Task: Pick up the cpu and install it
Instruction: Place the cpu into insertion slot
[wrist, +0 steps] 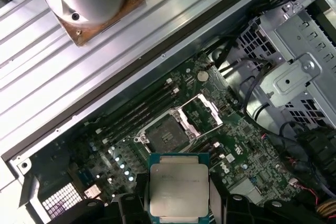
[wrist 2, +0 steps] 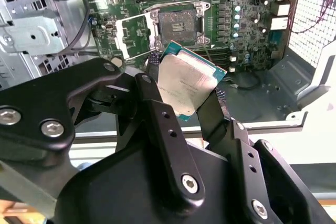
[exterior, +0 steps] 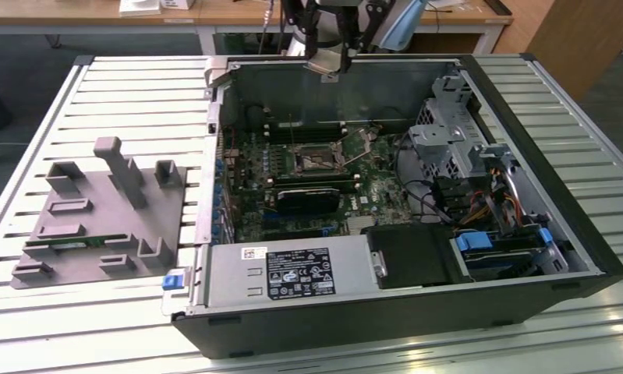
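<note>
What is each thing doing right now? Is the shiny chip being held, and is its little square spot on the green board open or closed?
cpu: held in the air, not installed yet.
gripper: fingers shut on the cpu's edges.
socket: empty, its metal frame flipped open.
computer case: lying on its side, cover off.

Exterior view high, angled down over the computer case (exterior: pixel 394 319), both wrist views nearer, sharing the socket (wrist 2: pixel 178 24) (wrist: pixel 167 132)
</note>
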Tool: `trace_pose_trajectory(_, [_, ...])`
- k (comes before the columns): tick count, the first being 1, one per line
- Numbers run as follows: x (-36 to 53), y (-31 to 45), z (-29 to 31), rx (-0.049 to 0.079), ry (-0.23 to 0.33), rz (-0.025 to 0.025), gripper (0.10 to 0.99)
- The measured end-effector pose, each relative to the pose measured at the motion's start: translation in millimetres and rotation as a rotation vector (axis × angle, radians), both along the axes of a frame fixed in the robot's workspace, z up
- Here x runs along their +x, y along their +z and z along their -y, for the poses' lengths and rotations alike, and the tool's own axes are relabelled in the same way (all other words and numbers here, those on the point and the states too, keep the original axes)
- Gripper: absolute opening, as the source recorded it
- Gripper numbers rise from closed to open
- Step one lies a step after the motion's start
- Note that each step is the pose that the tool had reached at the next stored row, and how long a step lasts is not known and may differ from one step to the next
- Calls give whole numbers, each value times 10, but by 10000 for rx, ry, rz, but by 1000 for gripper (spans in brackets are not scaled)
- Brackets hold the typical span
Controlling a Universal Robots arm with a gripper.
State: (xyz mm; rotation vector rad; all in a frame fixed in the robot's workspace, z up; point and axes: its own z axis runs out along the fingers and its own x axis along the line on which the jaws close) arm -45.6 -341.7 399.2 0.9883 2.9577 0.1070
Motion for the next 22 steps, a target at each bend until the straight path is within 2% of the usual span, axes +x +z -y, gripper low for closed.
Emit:
trace_pose_trajectory(11, [-2,-4,0,0,-694,-1,541])
trace_pose_trajectory(22, [-2,-5,0,0,-1089,0,541])
